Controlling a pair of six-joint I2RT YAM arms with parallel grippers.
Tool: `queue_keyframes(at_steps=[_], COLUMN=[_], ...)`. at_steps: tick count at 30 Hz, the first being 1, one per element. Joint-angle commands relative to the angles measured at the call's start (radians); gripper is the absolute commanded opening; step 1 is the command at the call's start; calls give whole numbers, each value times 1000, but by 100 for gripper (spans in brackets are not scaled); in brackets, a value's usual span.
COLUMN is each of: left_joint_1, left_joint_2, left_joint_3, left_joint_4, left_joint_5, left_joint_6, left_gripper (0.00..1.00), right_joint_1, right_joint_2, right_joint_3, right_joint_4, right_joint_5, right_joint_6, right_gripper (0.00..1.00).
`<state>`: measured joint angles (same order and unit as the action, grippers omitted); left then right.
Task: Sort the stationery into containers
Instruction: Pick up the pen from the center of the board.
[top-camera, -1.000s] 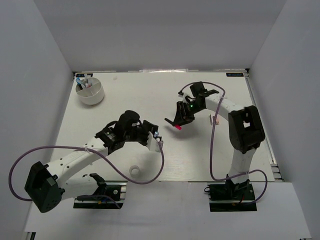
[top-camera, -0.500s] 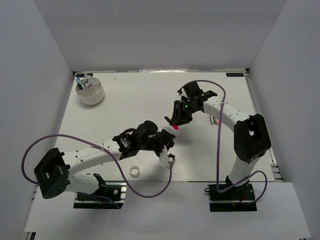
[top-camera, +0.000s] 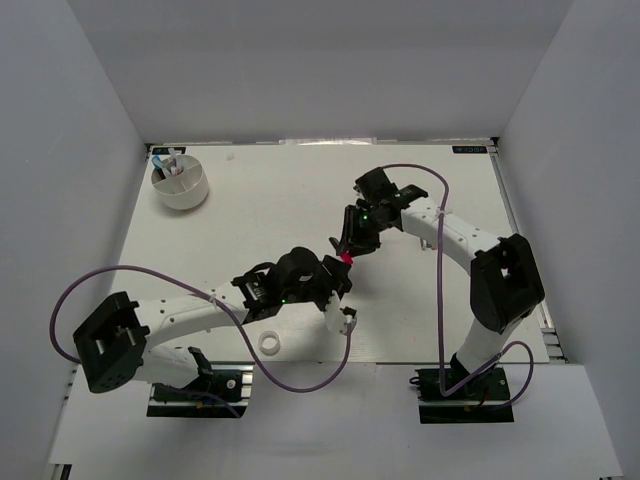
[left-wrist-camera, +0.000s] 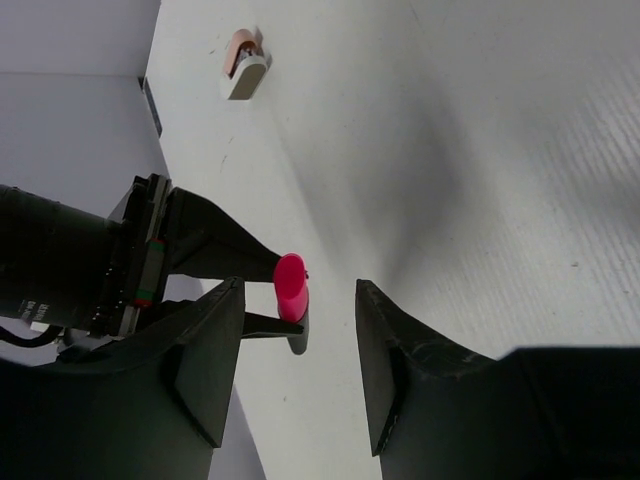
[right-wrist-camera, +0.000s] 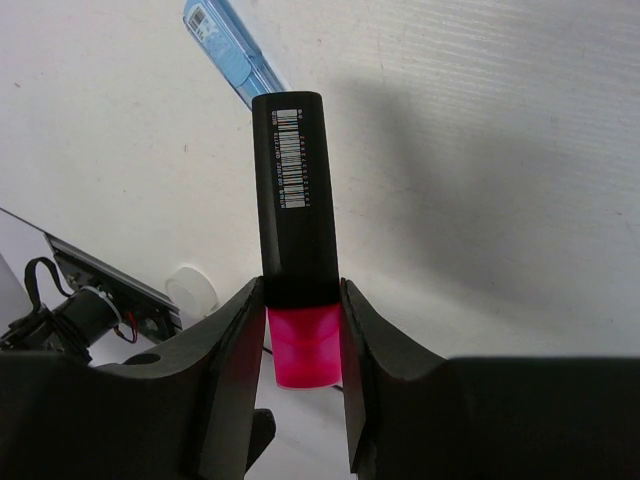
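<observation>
Your right gripper (right-wrist-camera: 300, 305) is clamped on a stubby black marker with a pink end (right-wrist-camera: 295, 190). Its two dark fingers (right-wrist-camera: 235, 370) pinch the barrel where black meets pink, and the barcoded black end points away from the wrist. Your left gripper (left-wrist-camera: 295, 370) has its fingers (left-wrist-camera: 205, 370) well apart with nothing between them. In its wrist view the marker's pink end shows farther off in the gap, raised above the white table (left-wrist-camera: 500, 150). From overhead the two grippers meet near the table's middle, but you cannot tell there whether the left tips touch the marker. The right wrist view shows a translucent blue tube (right-wrist-camera: 232, 50) lying on the table, its near end hidden behind the marker, and a white tape ring (right-wrist-camera: 190, 290) partly cut off by a finger. Only the left wrist view shows a small white and tan object (left-wrist-camera: 243, 68) clearly, though it is too small to identify. Only the overhead view shows the short white round plastic tub (top-camera: 188, 197) in the far left corner, well apart from both grippers. Its contents are too small to make out.
</observation>
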<state>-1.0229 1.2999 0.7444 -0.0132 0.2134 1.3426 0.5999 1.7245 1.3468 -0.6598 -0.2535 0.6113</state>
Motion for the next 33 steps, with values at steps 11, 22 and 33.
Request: queue_keyframes(at_steps=[11,22,33], left_joint_1=[-20,-20,-20], left_joint_2=[29,71,113], left_joint_3=[-23,-40,-25], left_joint_4=[99,185,180], left_joint_5=[-131,-181,-232], left_joint_6=[7,27,41], left_gripper=[57,56,52], right_joint_1=[47,67,77], right_joint_2=[-28,-32,-57], right_joint_3=[72,81,81], right_joint_4=[-23,-26,-23], right_joint_5=[59,74,95], right_joint_6=[24,15,7], right_gripper=[0,0,0])
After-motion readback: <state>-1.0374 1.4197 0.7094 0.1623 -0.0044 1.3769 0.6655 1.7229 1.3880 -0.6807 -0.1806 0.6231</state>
